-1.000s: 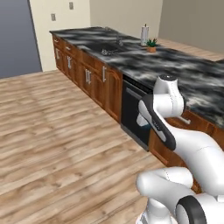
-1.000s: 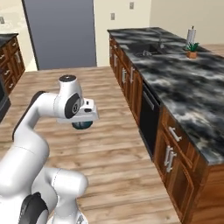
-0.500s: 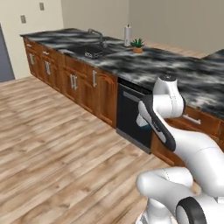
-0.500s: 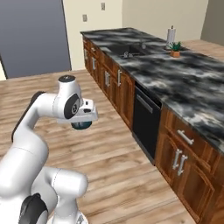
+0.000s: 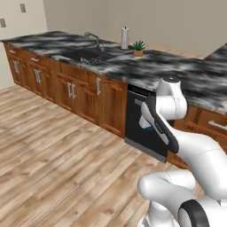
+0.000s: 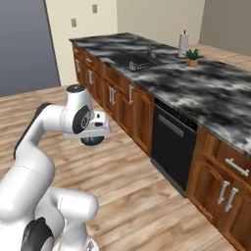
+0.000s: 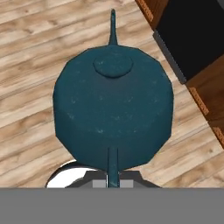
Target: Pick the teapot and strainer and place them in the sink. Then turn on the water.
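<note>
The teal-blue teapot (image 7: pixel 113 105) hangs over the wooden floor, its lid knob facing the hand camera and its thin handle running down between my fingertips. In the right base view it shows as a small dark round pot (image 6: pixel 92 142) under my hand, with my gripper (image 6: pixel 92 136) shut on it. The black sink (image 5: pixel 84 56) lies in the marble counter at the far left, under a grey curved faucet (image 5: pixel 93 38). That sink (image 6: pixel 131 61) also shows in the right base view. I cannot make out the strainer from here. No water runs.
A black dishwasher (image 5: pixel 142 128) sits in the wooden cabinets close to the arm. A paper towel roll (image 5: pixel 125 38) and a small potted plant (image 5: pixel 138 47) stand on the counter behind the sink. Wooden floor (image 5: pixel 53 146) stretches to the left.
The whole picture has shifted as the base drives: counter, sink and dishwasher stand nearer and more central. The arm's pose is the same, with the teapot still held.
</note>
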You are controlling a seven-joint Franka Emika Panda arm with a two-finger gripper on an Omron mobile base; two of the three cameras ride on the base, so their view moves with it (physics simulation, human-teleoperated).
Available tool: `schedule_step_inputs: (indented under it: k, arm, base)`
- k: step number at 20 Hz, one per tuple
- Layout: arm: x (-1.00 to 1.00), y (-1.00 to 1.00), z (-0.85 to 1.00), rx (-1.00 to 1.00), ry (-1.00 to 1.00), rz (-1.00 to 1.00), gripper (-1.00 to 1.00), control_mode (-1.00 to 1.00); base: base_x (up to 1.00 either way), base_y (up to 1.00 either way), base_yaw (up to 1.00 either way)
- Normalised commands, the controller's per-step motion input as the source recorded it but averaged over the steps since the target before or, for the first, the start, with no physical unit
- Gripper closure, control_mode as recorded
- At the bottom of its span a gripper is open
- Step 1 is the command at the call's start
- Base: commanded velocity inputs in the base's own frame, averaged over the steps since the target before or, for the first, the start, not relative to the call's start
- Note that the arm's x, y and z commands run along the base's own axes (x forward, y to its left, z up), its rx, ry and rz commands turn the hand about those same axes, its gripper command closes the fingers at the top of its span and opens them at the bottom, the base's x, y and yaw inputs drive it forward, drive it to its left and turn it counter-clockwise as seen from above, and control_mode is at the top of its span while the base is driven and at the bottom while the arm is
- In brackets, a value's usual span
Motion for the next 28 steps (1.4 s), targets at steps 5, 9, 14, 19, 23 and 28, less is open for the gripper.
schedule_step_inputs:
  k: [5,9,14,19,23,28]
  arm:
    - [0.00,0.00,0.00,0.00,0.00,0.00,1.00,1.00]
    - [0.00,0.00,0.00,0.00,0.00,0.00,1.00,1.00]
    - [0.00,0.00,0.00,0.00,0.00,0.00,1.00,1.00]
    - [0.00,0.00,0.00,0.00,0.00,0.00,1.00,1.00]
    - [0.00,0.00,0.00,0.00,0.00,0.00,1.00,1.00]
    - [0.00,0.00,0.00,0.00,0.00,0.00,1.00,1.00]
  base:
    - [0.78,1.00,-0.17]
    - [0.83,0.97,-0.16]
    - [0.89,0.84,-0.16]
    - [0.81,0.82,-0.18]
    - [0.75,0.86,-0.21]
    - [0.65,0.95,-0.27]
